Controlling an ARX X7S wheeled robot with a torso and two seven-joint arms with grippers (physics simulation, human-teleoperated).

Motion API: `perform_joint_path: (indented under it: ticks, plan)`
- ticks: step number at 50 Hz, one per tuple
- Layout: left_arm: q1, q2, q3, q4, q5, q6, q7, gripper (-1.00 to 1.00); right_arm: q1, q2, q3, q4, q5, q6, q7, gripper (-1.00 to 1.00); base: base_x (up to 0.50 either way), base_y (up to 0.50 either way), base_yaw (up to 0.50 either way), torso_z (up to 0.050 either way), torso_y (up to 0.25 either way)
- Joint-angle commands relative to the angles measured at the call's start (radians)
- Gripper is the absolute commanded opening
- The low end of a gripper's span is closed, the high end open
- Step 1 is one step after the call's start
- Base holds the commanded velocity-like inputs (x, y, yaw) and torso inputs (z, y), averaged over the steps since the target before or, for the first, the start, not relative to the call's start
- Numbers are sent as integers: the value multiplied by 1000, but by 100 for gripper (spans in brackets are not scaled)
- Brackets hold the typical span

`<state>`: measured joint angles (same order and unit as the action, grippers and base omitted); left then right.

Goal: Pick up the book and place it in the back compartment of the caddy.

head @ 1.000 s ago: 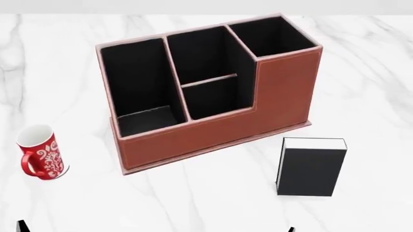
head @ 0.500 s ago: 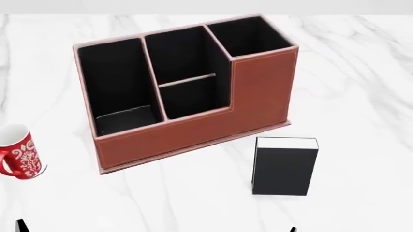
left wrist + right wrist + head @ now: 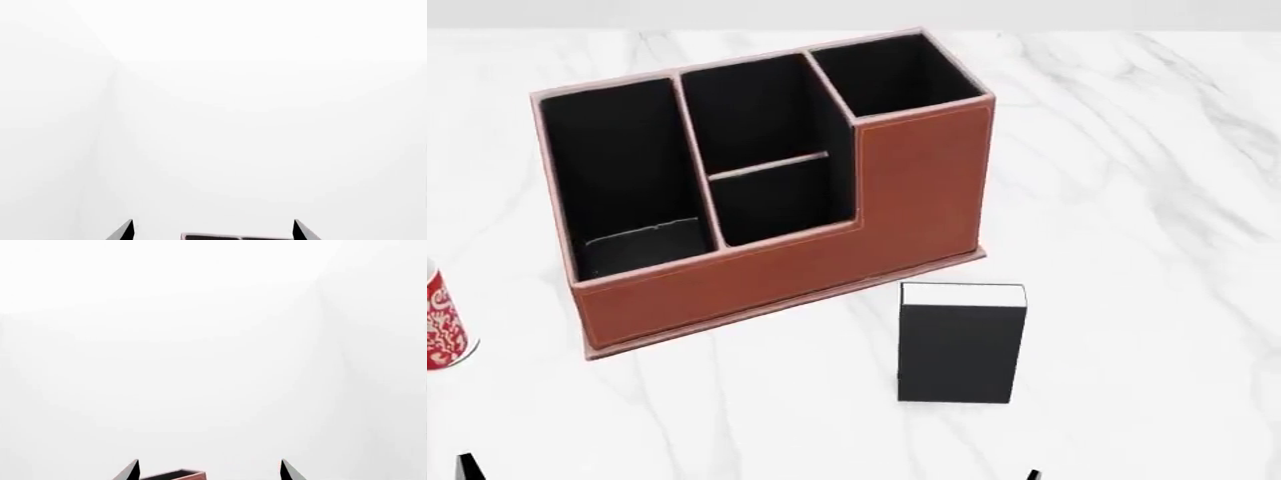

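Observation:
The book (image 3: 961, 345) stands upright on the white marble table, black cover facing me and white page edge on top. It is just in front of the right end of the caddy (image 3: 914, 185). The caddy is red-brown with black lining and several empty cells. Its top edge also shows in the left wrist view (image 3: 233, 236) and the right wrist view (image 3: 177, 475). My left gripper (image 3: 212, 231) and right gripper (image 3: 209, 471) are both open and empty, held low and short of the objects. Only small black tips show at the head view's bottom edge.
A red patterned mug (image 3: 441, 322) stands at the left edge of the head view, half cut off, left of the caddy. The marble table (image 3: 1148, 200) extends to the right of the caddy and in front of the book.
The head view has shifted right, so caddy, book and mug all slide left in the frame. The mug is now cut by the left edge. Nothing on the table moved.

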<state>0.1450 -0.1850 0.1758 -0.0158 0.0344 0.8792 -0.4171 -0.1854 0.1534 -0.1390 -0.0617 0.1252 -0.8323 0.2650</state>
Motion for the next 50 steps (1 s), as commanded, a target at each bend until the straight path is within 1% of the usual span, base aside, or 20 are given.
perform_joint_path:
  ticks: [1, 13, 24, 50]
  plan:
    - [-1, -5, 6, 0, -1, -1, -8, 100, 1, 6, -6, 0, -1, 0, 9, 100, 0, -160, 0, 0, 0]
    - [0, -10, 9, 1, 0, 3, -18, 100, -3, 11, -12, 2, 4, -23, 15, 100, 0, -154, 0, 0, 0]
    - [-1, -15, 12, 0, -1, 5, -26, 100, -13, 15, -14, -3, -2, -57, 20, 100, 23, -1, 0, 0, 0]
    - [-1, -25, 22, 3, -2, 11, -44, 100, -12, 22, -22, -1, -12, -62, 36, 100, 150, 0, 0, 0, 0]
